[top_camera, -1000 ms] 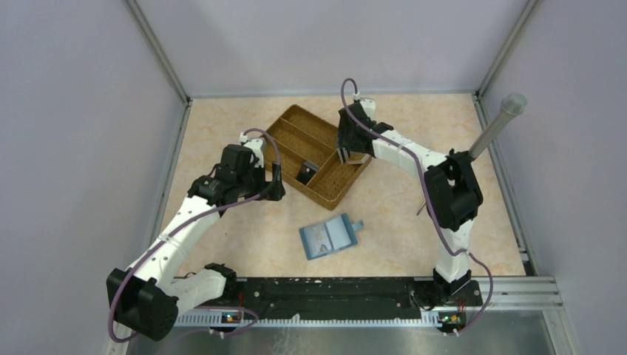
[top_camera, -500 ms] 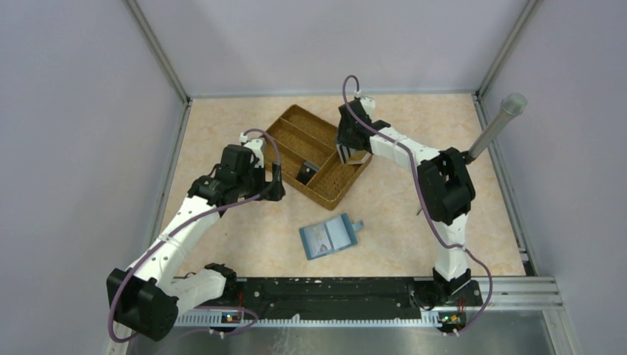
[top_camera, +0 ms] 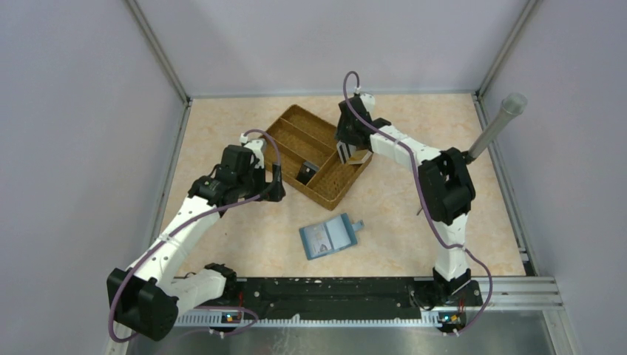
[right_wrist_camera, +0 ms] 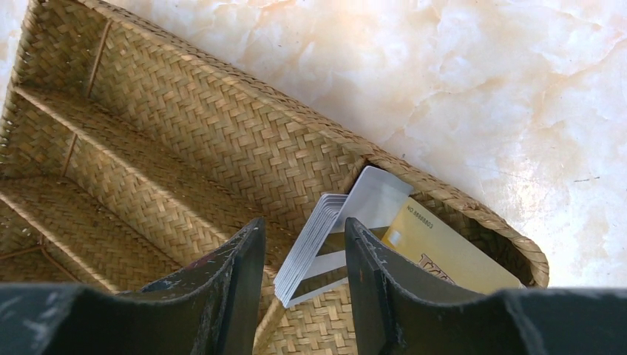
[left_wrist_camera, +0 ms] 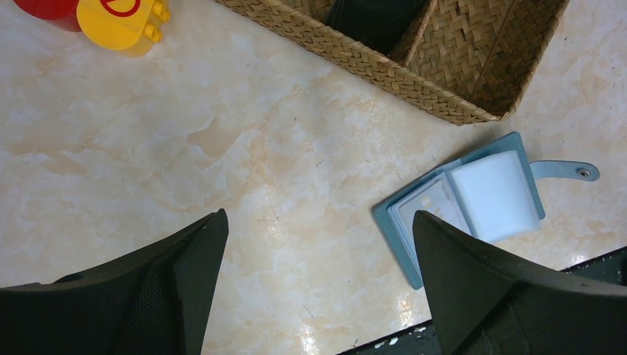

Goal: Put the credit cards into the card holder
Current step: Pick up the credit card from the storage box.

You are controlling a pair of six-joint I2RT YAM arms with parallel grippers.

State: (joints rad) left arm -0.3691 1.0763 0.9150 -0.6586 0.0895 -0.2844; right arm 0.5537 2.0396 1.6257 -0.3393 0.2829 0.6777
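Credit cards [right_wrist_camera: 314, 240]: pale stack on edge in corner compartment of woven tray [right_wrist_camera: 185, 126], directly between fingers of right gripper [right_wrist_camera: 304, 222], leaning slantwise across gap. Tan card [right_wrist_camera: 444, 248] lies just to the right. Jaws narrow around stack; firm pinch not discernible. Left gripper [left_wrist_camera: 319, 222] wide open, empty, above table [left_wrist_camera: 222, 148]. Card holder [top_camera: 329, 238] lies open flat, close to tray, toward arm bases.

One card holder [top_camera: 329, 237], one woven tray [right_wrist_camera: 222, 133], one tan card [right_wrist_camera: 444, 240], perhaps ten stacked grey-white cards [right_wrist_camera: 377, 196]
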